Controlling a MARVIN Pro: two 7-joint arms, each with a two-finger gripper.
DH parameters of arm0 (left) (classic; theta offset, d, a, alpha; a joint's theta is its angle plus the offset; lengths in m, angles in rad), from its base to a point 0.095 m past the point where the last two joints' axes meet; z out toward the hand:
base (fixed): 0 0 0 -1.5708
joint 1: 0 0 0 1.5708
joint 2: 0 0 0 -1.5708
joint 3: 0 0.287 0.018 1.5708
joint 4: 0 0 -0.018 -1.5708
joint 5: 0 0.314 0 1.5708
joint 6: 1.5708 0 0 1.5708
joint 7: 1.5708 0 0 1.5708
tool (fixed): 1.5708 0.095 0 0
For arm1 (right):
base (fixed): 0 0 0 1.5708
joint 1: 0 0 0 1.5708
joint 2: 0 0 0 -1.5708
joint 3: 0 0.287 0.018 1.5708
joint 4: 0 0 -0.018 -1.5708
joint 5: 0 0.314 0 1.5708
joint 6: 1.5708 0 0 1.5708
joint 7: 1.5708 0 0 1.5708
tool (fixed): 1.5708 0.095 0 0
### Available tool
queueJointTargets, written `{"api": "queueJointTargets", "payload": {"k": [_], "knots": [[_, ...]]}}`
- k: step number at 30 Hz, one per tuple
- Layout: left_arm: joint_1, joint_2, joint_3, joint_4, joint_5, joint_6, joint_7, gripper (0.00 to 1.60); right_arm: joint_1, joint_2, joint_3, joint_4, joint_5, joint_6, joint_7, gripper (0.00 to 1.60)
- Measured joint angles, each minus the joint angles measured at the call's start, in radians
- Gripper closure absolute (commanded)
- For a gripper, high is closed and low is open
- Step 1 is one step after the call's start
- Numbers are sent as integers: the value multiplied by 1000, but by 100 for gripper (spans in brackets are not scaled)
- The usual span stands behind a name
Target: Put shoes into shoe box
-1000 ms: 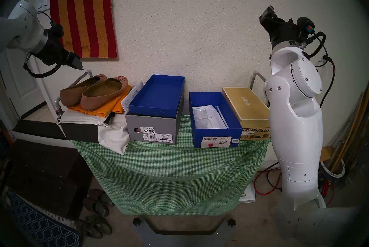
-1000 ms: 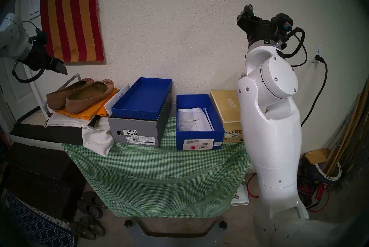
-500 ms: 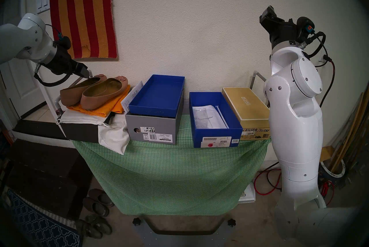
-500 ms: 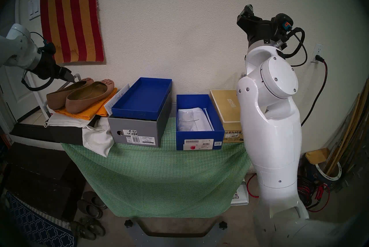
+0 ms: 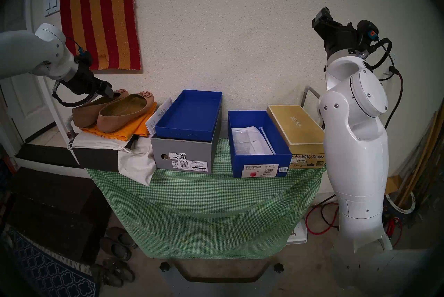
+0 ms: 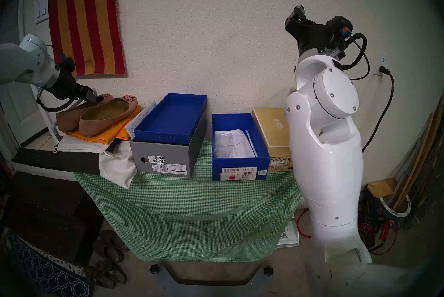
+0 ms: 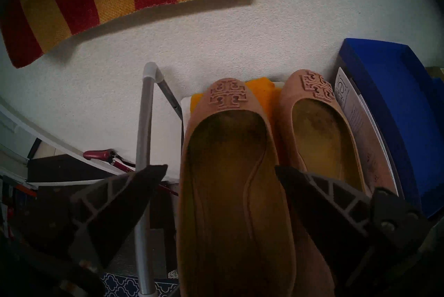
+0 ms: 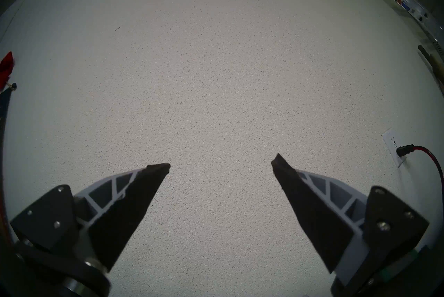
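Observation:
The shoes, two tan-pink flats, lie side by side on an orange cloth at the table's left end: the left shoe [image 5: 84, 115] [image 7: 230, 193] and the right shoe [image 5: 122, 112] [image 7: 319, 135]. My left gripper [image 5: 109, 93] [image 7: 221, 168] is open just above the left shoe. One finger [image 7: 134, 193] hangs outside its left wall, the other [image 7: 312, 200] over its right wall. Whether they touch it I cannot tell. The all-blue shoe box [image 5: 259, 159] stands open at centre right with white paper inside. My right gripper [image 5: 322, 14] [image 8: 221, 164] is open, raised toward the bare wall.
A grey box with a blue tray [image 5: 185, 154] stands between the shoes and the shoe box. A gold box [image 5: 295, 125] touches the shoe box's right side. A metal pipe frame [image 7: 144, 145] rises left of the shoes. White bags [image 5: 137, 164] drape a dark box [image 5: 96, 159].
My left arm has swung right and down, bringing its open gripper from above and left of the shoes to just over the left shoe. The right arm has stayed still.

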Motion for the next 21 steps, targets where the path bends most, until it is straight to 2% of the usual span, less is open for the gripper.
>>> {"api": "queueJointTargets", "payload": {"k": [12, 21], "knots": [[154, -91, -30, 171, -41, -2, -75, 0, 0, 0, 0, 0, 0, 0, 0, 0], [233, -112, -35, 250, -37, 19, -132, 0, 0, 0, 0, 0, 0, 0, 0, 0]]}}
